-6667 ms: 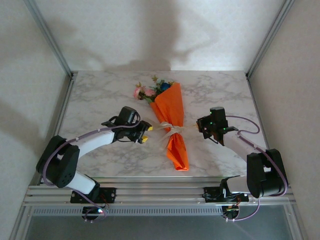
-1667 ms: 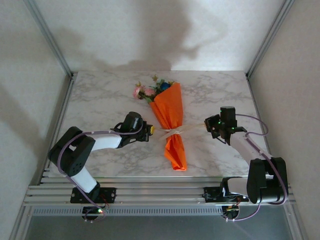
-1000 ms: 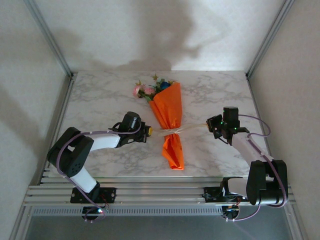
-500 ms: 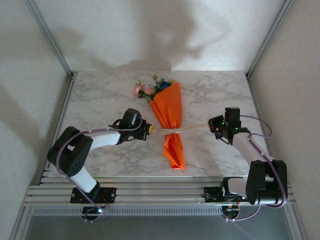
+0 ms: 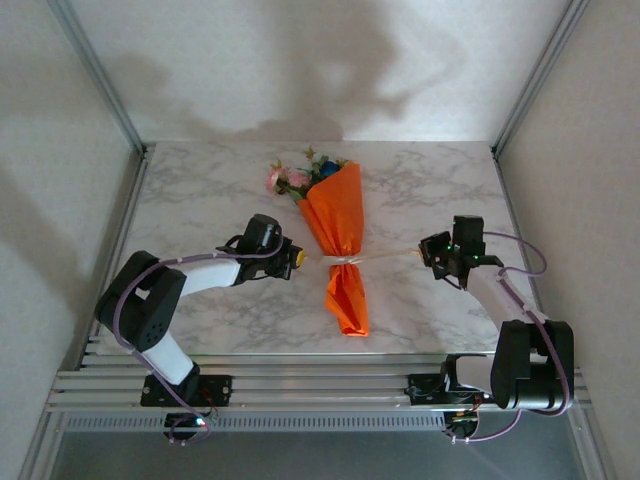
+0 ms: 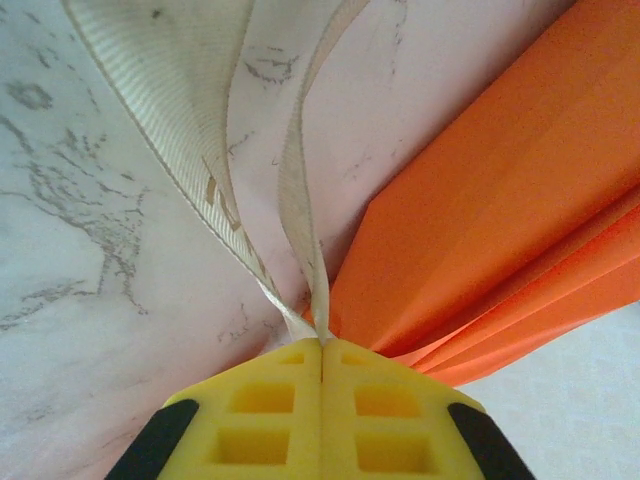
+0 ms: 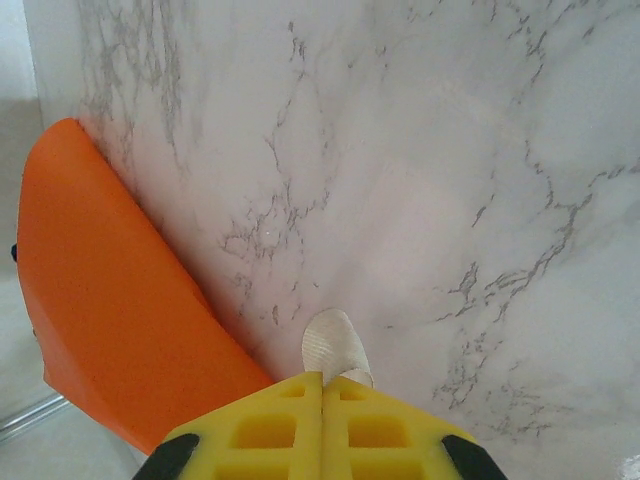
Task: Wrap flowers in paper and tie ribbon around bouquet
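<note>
On bench bouquet lies centre, blooms twd far end. ribbon round its waist, ends pulled L & R. left pincer just L of waist, clamped on one end; right pincer further off R, pinching other end.

Once-slack ribbon drawn taut, right tool farther right, bouquet tail seemingly swung left.

A white marble-patterned tabletop with grey veining lies across the middle of the top view. A slanted aluminium post rises at upper left and a second post at upper right, flanking a plain white back wall that carries soft shadows. Horizontal aluminium rails cross the bottom of the frame.
</note>
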Available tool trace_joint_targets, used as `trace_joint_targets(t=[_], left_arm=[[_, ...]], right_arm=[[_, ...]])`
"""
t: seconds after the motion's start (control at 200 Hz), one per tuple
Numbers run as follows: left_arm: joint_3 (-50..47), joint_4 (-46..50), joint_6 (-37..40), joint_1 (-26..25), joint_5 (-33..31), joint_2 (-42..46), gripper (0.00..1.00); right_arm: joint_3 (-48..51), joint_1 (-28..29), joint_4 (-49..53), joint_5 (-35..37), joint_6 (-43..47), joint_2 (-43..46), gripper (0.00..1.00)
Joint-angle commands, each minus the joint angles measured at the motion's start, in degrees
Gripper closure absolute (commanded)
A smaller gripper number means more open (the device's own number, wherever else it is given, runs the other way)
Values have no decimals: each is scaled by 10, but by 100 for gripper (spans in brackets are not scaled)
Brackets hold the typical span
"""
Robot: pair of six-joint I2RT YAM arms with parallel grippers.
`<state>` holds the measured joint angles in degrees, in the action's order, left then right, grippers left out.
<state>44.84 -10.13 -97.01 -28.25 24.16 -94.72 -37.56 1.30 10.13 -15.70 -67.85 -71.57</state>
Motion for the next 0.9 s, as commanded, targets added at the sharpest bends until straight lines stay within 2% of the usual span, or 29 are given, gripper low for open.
trace_joint_targets(t=[0.0,0.896], left_arm=[[14,26,16,14,-11,-6,100],[10,60,40,29,-18,18,100]], right_arm=[[-3,-10,4,7,14,10,100],[-9,-49,5,-1,29,6,100]])
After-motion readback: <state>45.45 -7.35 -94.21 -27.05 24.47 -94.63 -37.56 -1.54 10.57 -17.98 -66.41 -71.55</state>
